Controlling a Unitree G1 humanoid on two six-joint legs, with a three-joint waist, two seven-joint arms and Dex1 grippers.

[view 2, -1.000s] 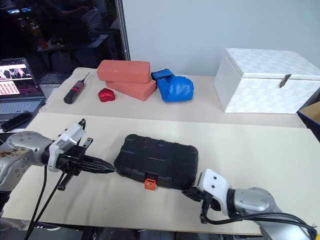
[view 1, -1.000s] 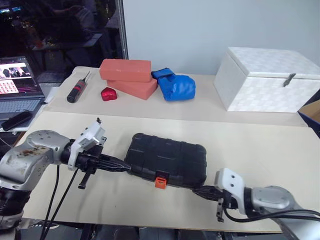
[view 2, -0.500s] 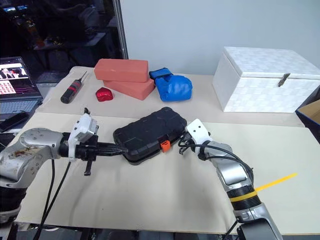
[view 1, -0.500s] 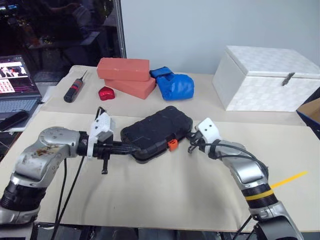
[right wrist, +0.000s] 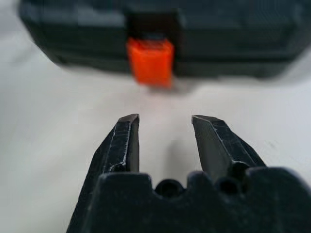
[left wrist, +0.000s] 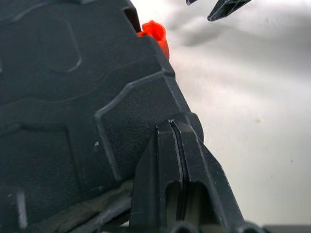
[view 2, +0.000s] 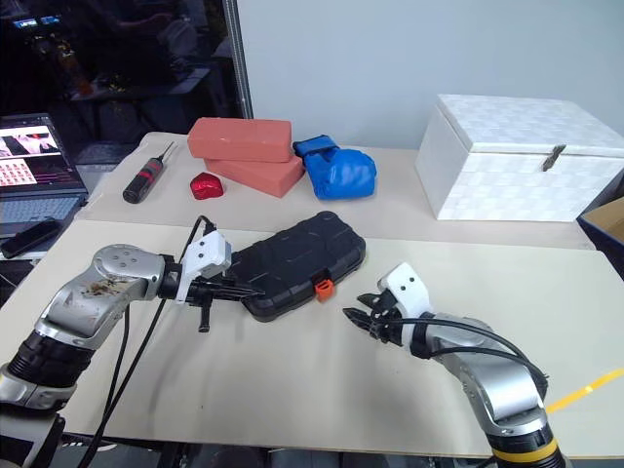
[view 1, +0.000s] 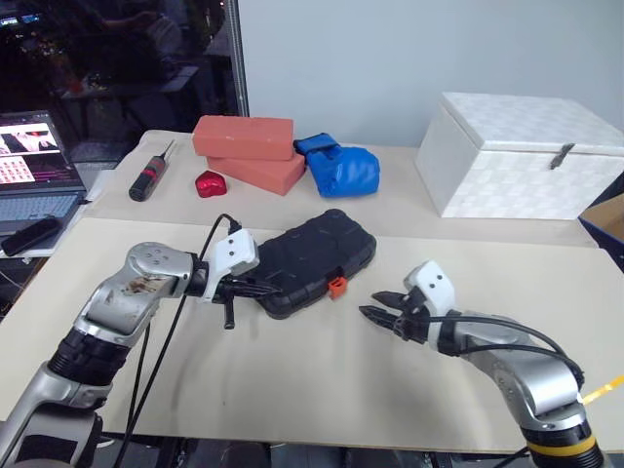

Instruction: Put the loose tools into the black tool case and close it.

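The black tool case (view 1: 317, 255) lies closed and askew on the near table, its orange latch (view 1: 336, 287) on the side facing my right arm. My left gripper (view 1: 263, 290) is shut, with its tips against the case's near left corner; in the left wrist view the shut fingers (left wrist: 187, 145) rest by the case (left wrist: 68, 92). My right gripper (view 1: 376, 314) is open and empty. It sits a short way off the case and points at the latch (right wrist: 150, 60), with bare table between its fingers (right wrist: 127, 141). The loose tools are out of view.
On the back table lie a black-and-red screwdriver (view 1: 151, 176), a small red object (view 1: 211, 182), two stacked red bricks (view 1: 249, 148), a blue glove (view 1: 341, 168) and a white box (view 1: 526, 154). A laptop (view 1: 34, 166) stands at far left.
The case has swung round and slid farther from me. My right gripper has drawn back from its latch side and opened. My left gripper, still shut, followed the case's corner forward.
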